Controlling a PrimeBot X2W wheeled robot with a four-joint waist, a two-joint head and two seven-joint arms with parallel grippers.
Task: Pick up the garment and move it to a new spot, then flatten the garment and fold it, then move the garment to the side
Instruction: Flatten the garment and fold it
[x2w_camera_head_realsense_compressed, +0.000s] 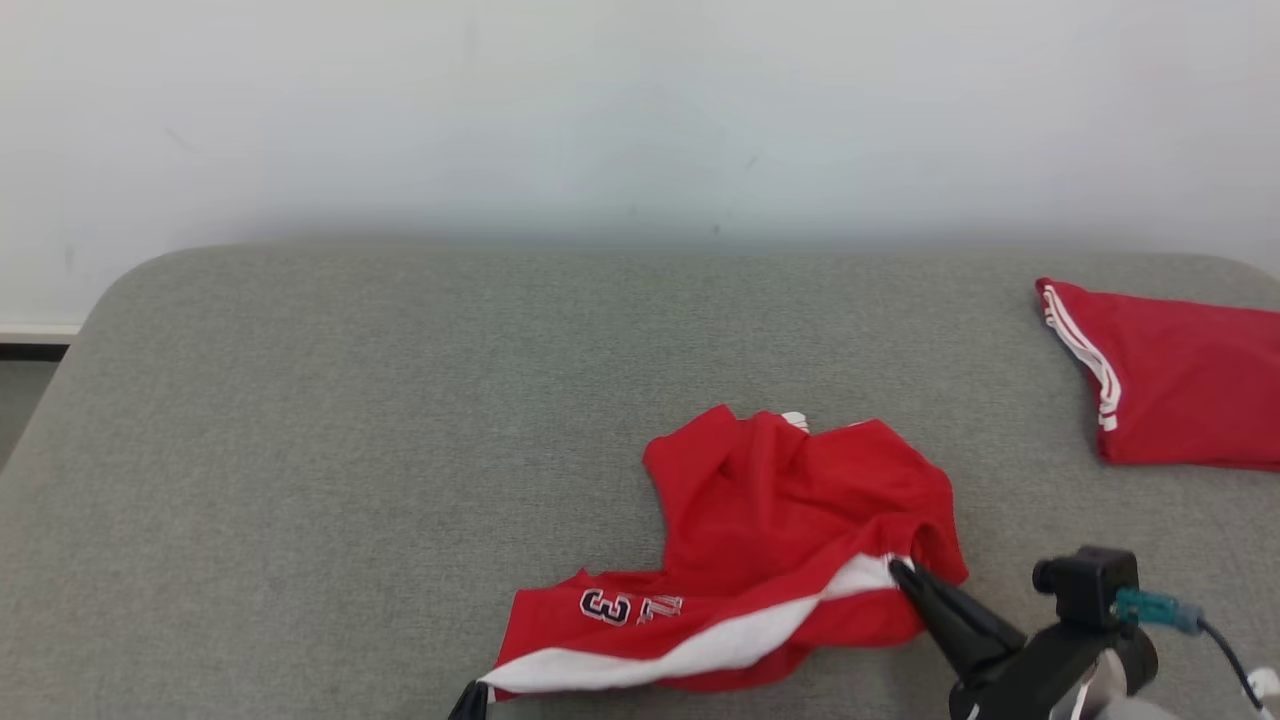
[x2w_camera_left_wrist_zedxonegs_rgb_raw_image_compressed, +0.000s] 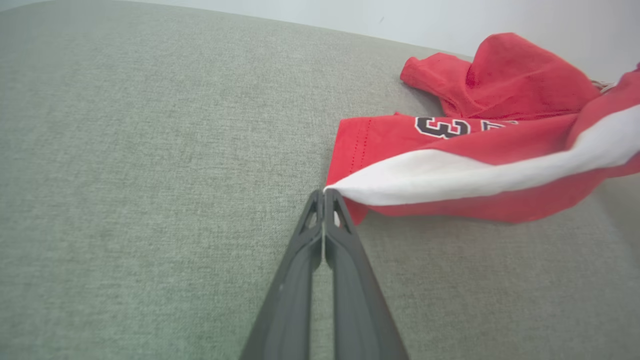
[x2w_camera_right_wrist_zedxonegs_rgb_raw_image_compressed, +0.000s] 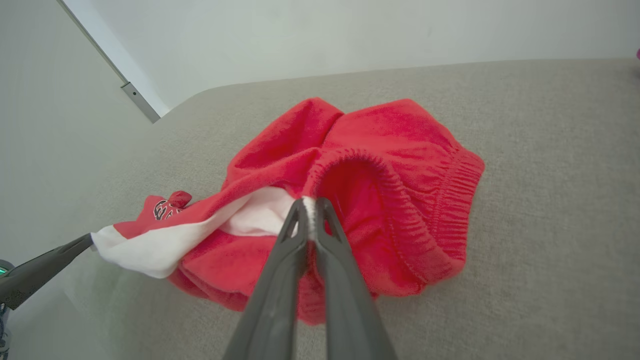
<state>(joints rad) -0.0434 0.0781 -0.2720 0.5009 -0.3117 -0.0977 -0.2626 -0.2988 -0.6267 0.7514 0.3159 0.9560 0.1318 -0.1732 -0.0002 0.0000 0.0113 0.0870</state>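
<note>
The grey fabric-covered surface (x2w_camera_head_realsense_compressed: 300, 450) carries the garment (x2w_camera_head_realsense_compressed: 800, 510), red shorts with a white side stripe and a printed 3, lying rumpled near its front edge, right of centre. A second red garment (x2w_camera_head_realsense_compressed: 1180, 380) with white stripes lies flat, well apart at the far right. The left gripper (x2w_camera_left_wrist_zedxonegs_rgb_raw_image_compressed: 324, 192) is pinched closed on the stripe's hem corner. The right gripper (x2w_camera_right_wrist_zedxonegs_rgb_raw_image_compressed: 309, 202) is closed on the stripe's other end, at the elastic waistband.

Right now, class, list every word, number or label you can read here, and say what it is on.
"3": dark print on the red garment, near a leg hem.
Marks beside the "3": creased into a fold, unreadable.
The folded red cloth on the right: no text visible.
</note>
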